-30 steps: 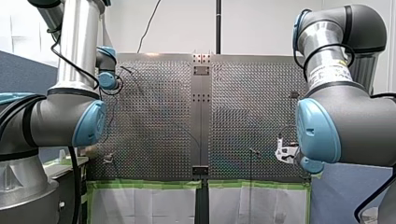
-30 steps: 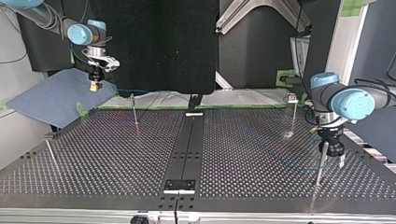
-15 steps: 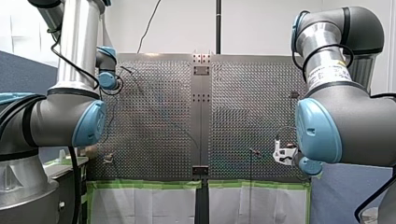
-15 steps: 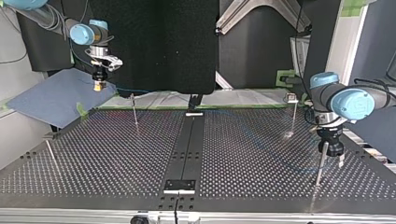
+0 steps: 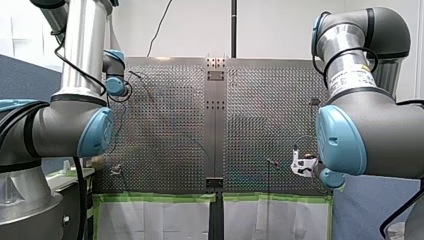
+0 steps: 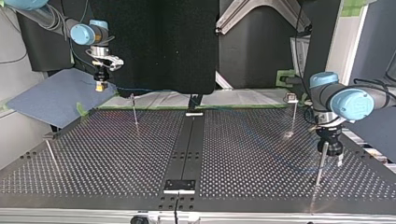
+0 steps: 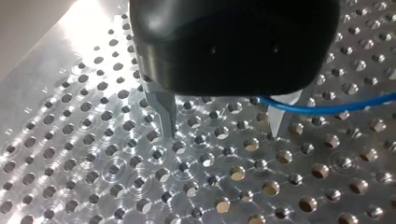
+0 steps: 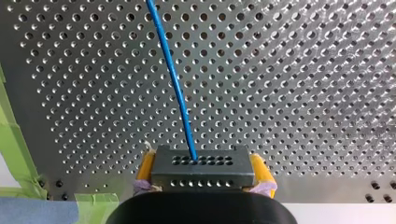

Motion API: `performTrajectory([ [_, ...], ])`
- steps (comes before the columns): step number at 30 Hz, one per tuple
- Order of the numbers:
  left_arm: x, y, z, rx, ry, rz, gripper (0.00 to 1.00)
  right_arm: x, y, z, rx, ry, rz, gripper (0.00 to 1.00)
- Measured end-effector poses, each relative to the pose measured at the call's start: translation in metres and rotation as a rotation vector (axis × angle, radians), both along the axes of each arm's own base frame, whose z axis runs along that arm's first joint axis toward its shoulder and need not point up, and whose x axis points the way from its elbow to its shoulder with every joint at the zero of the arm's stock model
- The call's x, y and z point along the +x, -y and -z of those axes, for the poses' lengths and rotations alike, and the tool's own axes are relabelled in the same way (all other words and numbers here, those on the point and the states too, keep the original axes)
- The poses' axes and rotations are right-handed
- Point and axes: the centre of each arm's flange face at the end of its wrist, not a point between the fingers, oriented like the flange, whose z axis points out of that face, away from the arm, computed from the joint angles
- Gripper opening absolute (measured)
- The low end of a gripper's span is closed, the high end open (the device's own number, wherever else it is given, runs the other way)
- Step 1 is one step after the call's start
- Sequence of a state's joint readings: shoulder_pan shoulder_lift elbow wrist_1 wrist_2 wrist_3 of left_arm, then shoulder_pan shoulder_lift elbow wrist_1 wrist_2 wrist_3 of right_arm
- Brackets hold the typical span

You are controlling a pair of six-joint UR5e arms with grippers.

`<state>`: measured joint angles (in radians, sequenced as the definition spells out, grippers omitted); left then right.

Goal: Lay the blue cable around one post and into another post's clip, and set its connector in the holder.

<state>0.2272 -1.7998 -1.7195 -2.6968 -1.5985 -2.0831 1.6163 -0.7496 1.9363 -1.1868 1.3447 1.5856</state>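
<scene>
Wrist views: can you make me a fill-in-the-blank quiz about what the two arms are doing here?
My right gripper is shut on the dark ___, which the blue cable runs out of.
Its fingers have ___ pads.
My left gripper's metal fingers are ___, over the perforated table.
Missing words: connector; yellow; open.

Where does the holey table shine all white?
Left wrist view: light glares white off the table beside my left claw; right wrist view: the table under the blue cable shows no white patch; top view: the table looks dark, barely shining.
</scene>
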Motion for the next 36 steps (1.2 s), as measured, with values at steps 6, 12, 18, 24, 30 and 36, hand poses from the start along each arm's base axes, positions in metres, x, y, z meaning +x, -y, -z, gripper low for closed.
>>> performTrajectory([
  [6, -0.003, 0.001, 0.003, -0.02, -0.023, 0.0, 0.98, 0.0, 0.0, 0.0, -0.001, -0.001, -0.001, 0.0],
  [12, -0.002, 0.001, 0.003, -0.067, -0.016, 0.028, 0.98, 0.0, 0.0, 0.0, 0.0, -0.002, -0.001, 0.0],
  [18, -0.002, -0.001, 0.003, -0.122, -0.005, 0.056, 0.98, 0.001, 0.0, 0.0, 0.002, -0.002, -0.002, 0.0],
  [24, -0.003, -0.004, 0.003, -0.171, 0.005, 0.056, 0.98, 0.001, 0.0, 0.0, 0.002, -0.002, -0.002, 0.0],
  [30, -0.01, -0.01, 0.004, -0.204, 0.021, 0.049, 0.98, 0.001, 0.0, 0.0, 0.003, -0.002, -0.002, 0.0],
  [36, -0.022, -0.007, 0.01, -0.25, 0.051, 0.089, 0.98, 0.001, 0.0, 0.0, 0.003, -0.002, -0.002, 0.0],
])
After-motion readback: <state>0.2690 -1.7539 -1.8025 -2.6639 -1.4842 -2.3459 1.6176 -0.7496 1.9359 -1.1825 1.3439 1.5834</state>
